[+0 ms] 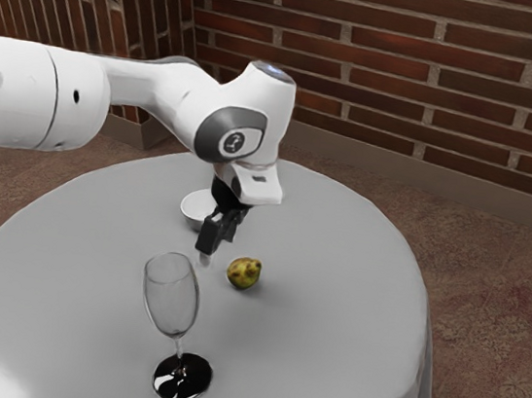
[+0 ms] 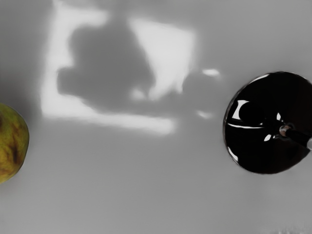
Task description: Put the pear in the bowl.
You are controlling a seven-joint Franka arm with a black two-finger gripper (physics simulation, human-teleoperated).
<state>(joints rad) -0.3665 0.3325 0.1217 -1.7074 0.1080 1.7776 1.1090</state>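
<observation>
Exterior view: pear (image 1: 243, 274) lies lower than gripper (image 1: 209, 252), offset toward the exterior view's right; clenched or released, can't tell.

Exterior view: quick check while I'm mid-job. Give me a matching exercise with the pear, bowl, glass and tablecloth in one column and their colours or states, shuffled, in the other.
Things:
1. Pear
2. Bowl
3. Glass
4. Tablecloth

Colours or states:
A. Clear, with a black foot
B. Grey, directly under the pear
C. Yellow-green with brown patches
D. White, partly hidden

Right pairs: 1-C, 2-D, 3-A, 4-B
</observation>
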